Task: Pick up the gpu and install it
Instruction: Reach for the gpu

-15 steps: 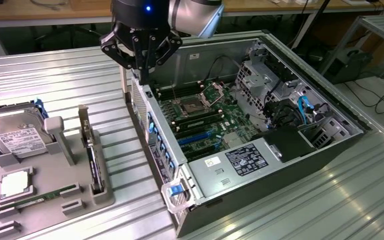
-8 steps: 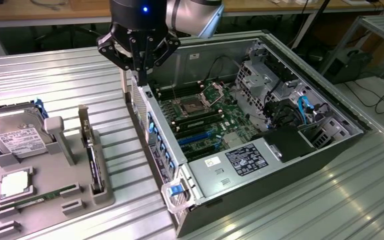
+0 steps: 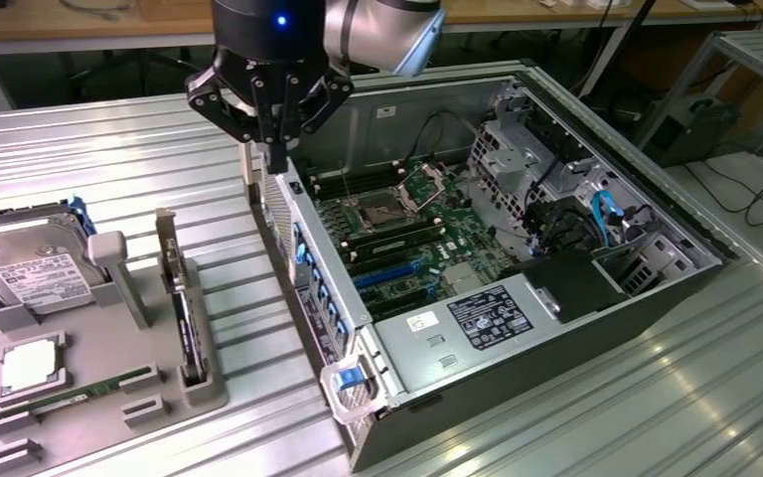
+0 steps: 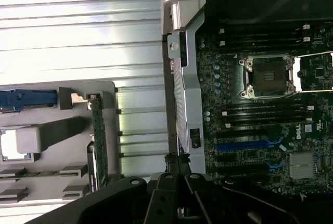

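The gripper [image 3: 275, 144], fingers pressed together on nothing, hangs over the computer case's [image 3: 415, 373] rear wall. The gpu [image 3: 183, 318] stands edge-on in the grey tray [image 3: 210, 393] at the gripper's 8 o'clock in the exterior view (fan face hidden).

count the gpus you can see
1. The gpu stands on edge in a slot of the grey tray, at the exterior view's left, apart from the open case. Another could be hidden in the case's covered parts.
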Controlling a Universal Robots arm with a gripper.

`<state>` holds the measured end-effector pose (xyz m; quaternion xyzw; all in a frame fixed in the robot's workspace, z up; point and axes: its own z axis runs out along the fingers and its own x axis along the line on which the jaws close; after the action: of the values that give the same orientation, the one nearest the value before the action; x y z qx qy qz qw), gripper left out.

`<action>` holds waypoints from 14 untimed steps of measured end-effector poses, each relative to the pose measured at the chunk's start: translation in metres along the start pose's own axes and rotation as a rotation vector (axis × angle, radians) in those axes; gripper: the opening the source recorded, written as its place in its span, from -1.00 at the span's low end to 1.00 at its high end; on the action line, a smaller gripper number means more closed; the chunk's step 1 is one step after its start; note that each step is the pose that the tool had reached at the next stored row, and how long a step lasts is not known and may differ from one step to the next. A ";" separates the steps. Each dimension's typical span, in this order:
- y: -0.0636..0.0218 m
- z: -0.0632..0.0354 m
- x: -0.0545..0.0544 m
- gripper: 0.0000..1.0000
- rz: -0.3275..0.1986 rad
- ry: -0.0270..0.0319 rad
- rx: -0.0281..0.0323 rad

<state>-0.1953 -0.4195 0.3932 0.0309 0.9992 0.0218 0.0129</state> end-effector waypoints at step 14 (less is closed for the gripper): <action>-0.0052 -0.0005 0.009 -0.79 -0.002 0.0001 0.0000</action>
<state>-0.2050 -0.4241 0.3932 0.0301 0.9992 0.0218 0.0129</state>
